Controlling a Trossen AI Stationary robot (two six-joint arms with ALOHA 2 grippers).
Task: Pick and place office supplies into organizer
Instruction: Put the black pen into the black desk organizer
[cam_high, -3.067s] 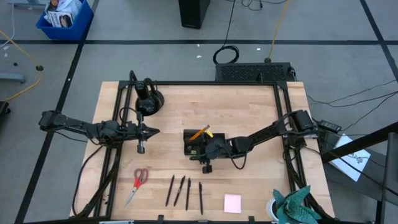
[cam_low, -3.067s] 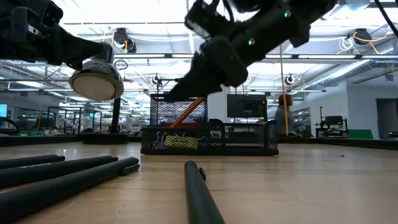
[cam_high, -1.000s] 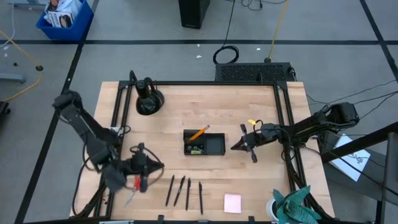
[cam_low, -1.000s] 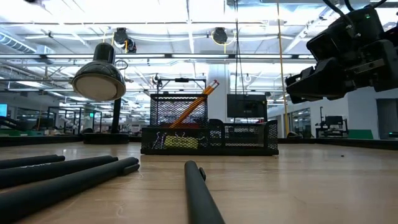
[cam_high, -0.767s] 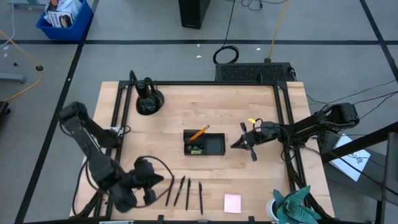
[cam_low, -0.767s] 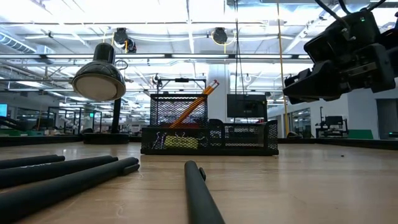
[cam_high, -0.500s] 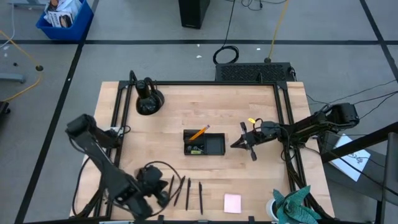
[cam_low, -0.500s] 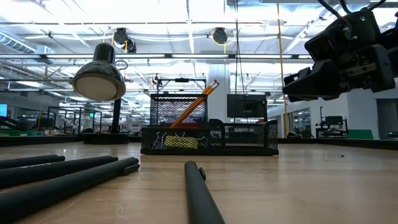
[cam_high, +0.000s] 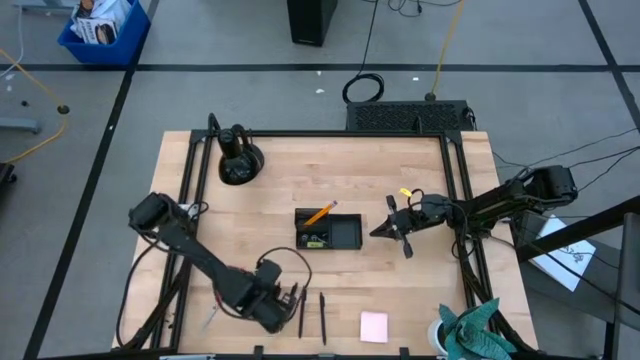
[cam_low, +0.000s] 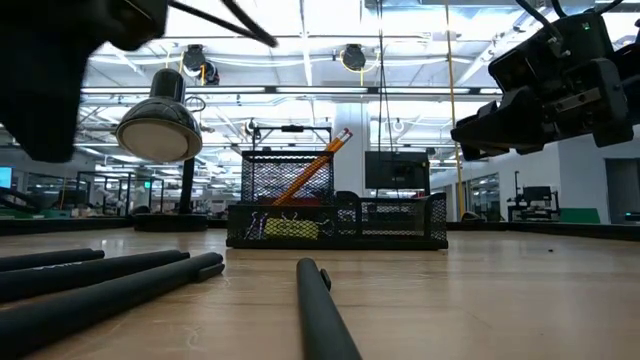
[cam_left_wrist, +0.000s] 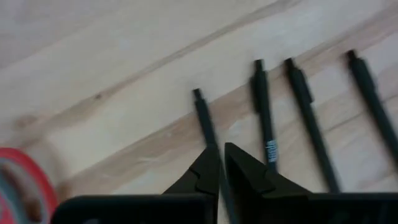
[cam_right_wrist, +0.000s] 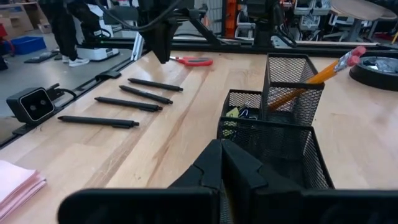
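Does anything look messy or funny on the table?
Nothing looks broken or spilled. Four black pens lie loose on the wood instead of in the mesh organizer, where the orange pencils lean at a slant.

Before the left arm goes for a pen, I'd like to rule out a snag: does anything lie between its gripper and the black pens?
Nothing visible does. The left gripper hangs directly over the row of black pens, its near-shut tips above the leftmost pen. Only bare wood surrounds them; the red-handled scissors lie off to the side.
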